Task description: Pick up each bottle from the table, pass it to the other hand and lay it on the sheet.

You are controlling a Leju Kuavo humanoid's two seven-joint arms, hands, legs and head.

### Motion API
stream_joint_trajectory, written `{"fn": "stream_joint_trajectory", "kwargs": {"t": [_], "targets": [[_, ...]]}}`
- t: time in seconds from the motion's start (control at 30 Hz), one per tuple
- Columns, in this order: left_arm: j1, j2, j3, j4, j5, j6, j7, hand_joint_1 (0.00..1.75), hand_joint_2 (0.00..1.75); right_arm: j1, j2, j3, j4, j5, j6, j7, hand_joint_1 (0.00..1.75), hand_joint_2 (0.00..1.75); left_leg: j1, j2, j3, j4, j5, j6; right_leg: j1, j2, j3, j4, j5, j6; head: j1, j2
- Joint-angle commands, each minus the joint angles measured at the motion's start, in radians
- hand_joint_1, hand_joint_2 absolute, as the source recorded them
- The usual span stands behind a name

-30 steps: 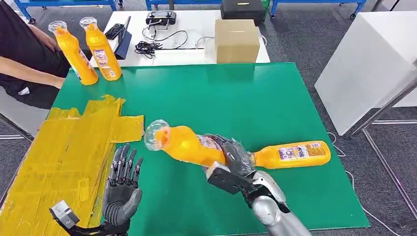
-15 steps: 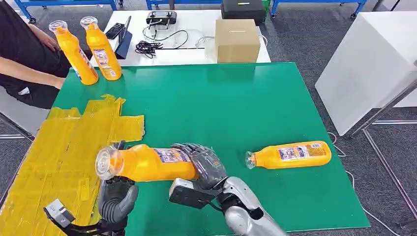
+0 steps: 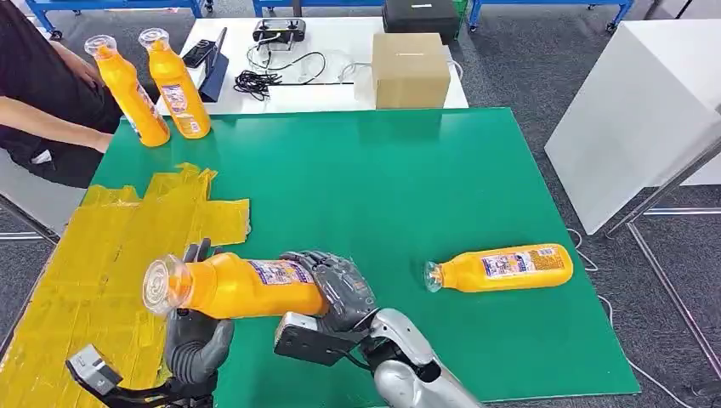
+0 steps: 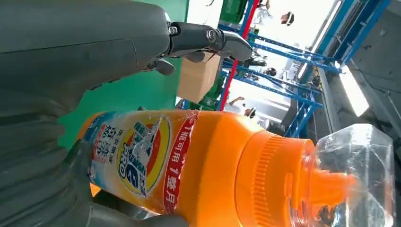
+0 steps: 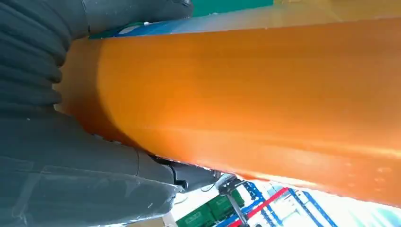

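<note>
The right hand (image 3: 338, 287) grips a bottle (image 3: 234, 286) by its base, lower centre. The left hand (image 3: 197, 340) is open beneath the neck, fingers spread. The bottle's cap overhangs the edge of the yellow sheet (image 3: 102, 255), lower left.

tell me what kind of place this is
Probably a robotics lab or industrial test hall: blue metal racking, grey carpeted floor, and a white bench behind the green table holding cables and a cardboard box.
</note>
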Motion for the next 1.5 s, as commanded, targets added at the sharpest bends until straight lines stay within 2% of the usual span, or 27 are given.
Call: {"fn": "stream_joint_trajectory", "kwargs": {"t": [0.03,0.37,0.93,0.97,1.0,1.5], "targets": [[-0.018,0.002,0.008,0.015,-0.005,0.008,-0.001,0.00,1.75,-0.056,-0.005,0.041,0.065,0.008,-0.018,0.011,1.75,1.75,0.001,0.002,0.001,0.000,0.000,-0.001,0.001,0.001,0.000,-0.001,0.001,0.000,0.000,0.000],[-0.020,0.002,-0.003,-0.005,-0.014,0.019,-0.012,0.00,1.75,-0.099,0.033,0.141,0.138,0.060,-0.022,0.047,1.75,1.75,0.000,0.003,0.001,0.000,0.000,-0.001,0.000,0.002,0.000,-0.001,0.001,0.000,0.000,0.000],[-0.009,0.003,0.002,-0.033,-0.007,0.026,-0.008,0.00,1.75,-0.130,0.052,0.195,0.234,0.120,-0.030,0.097,1.75,1.75,0.001,0.002,0.002,-0.001,0.000,-0.001,0.000,0.001,0.001,-0.001,0.001,0.000,0.000,0.000],[-0.010,0.001,0.006,-0.032,-0.005,0.024,-0.009,0.23,1.75,-0.131,0.052,0.200,0.236,0.120,-0.026,0.097,1.75,1.75,0.000,0.001,0.001,-0.001,0.000,-0.001,0.000,0.001,0.001,-0.001,0.000,0.000,0.000,0.000],[-0.009,0.000,0.010,-0.032,-0.004,0.023,-0.011,1.75,1.75,-0.132,0.052,0.203,0.237,0.120,-0.023,0.097,1.75,1.75,0.000,0.001,0.001,-0.001,0.000,-0.001,0.000,0.000,0.001,-0.001,0.000,0.000,0.000,0.000],[-0.010,-0.006,0.022,-0.030,-0.002,0.005,-0.024,1.75,1.75,-0.135,0.051,0.201,0.244,0.120,-0.021,0.100,1.75,1.75,0.001,0.000,0.001,-0.001,0.000,-0.001,0.000,0.000,0.001,-0.001,0.000,0.000,0.000,0.000]]}}
